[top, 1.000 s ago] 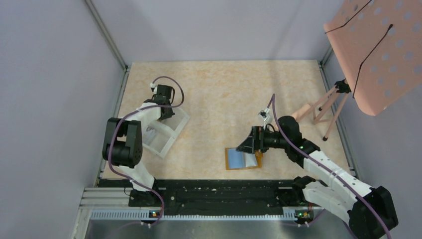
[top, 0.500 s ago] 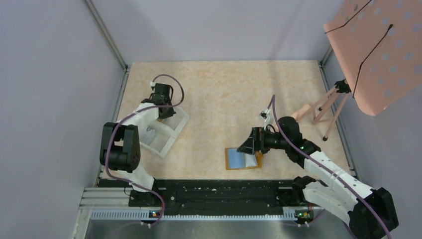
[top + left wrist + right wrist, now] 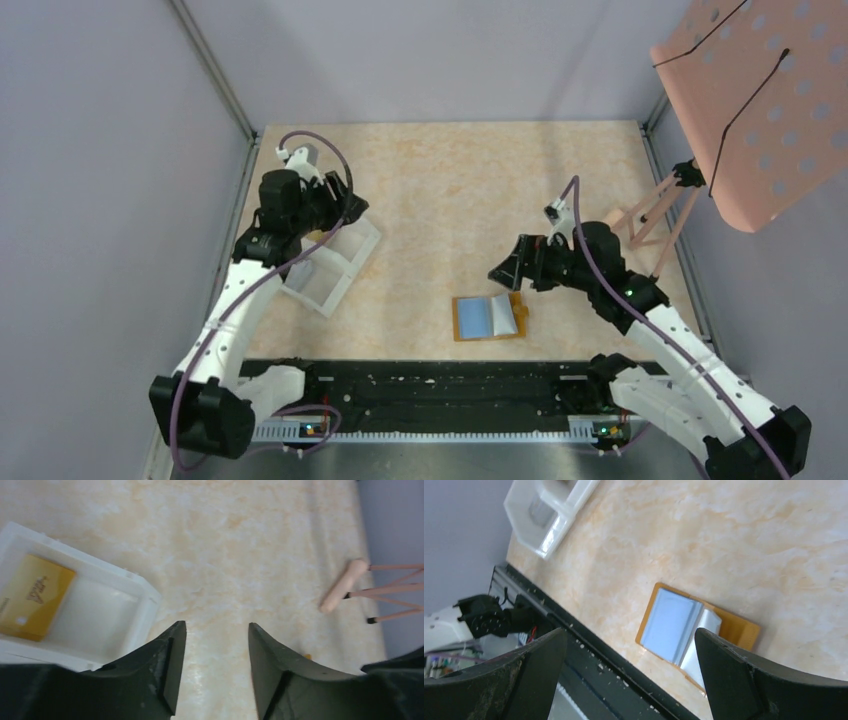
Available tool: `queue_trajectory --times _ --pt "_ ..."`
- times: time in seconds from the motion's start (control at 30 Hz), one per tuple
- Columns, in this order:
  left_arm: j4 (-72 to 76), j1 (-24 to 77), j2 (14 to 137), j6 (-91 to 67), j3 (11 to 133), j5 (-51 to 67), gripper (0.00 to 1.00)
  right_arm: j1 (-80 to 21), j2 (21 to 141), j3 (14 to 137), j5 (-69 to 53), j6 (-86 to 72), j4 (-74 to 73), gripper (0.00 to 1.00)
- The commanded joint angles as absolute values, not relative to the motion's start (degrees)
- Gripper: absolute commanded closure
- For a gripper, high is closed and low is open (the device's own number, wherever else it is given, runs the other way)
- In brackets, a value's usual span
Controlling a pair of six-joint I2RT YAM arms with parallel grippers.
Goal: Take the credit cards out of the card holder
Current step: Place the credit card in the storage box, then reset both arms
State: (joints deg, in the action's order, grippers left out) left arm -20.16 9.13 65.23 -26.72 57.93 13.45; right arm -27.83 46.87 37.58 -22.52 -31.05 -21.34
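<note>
Card holder (image 3: 488, 317) open near the table's (image 3: 450, 180) front edge, tray (image 3: 352, 272) well apart.

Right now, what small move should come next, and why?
Probably draw both arms back: the right gripper's jaws are open and empty near the open card holder, where only its light blue and whitish inner sleeves show. The left gripper is open over the white tray, which holds a yellow card.
</note>
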Motion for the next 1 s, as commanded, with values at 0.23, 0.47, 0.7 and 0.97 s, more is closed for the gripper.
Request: queue_trajectory --times 0.23,0.47,0.7,0.97 --pt "-20.11 11.51 49.72 -28.62 46.05 33.14 0.01 -27.12 38.78 42.31 -0.54 -32.58 -33.61 0.01" --pt "-18.77 13.45 43.75 -28.28 40.93 34.25 0.01 -27.07 32.34 43.46 2.72 -31.63 -34.41 0.01" --pt "-19.30 13.45 41.29 -28.10 40.35 33.67 0.01 -27.03 30.07 45.35 4.53 -31.03 -36.03 0.01" --pt "-18.48 13.45 40.37 -28.86 39.08 32.78 0.01 -27.07 29.98 45.40 3.87 -32.11 -36.01 0.01"
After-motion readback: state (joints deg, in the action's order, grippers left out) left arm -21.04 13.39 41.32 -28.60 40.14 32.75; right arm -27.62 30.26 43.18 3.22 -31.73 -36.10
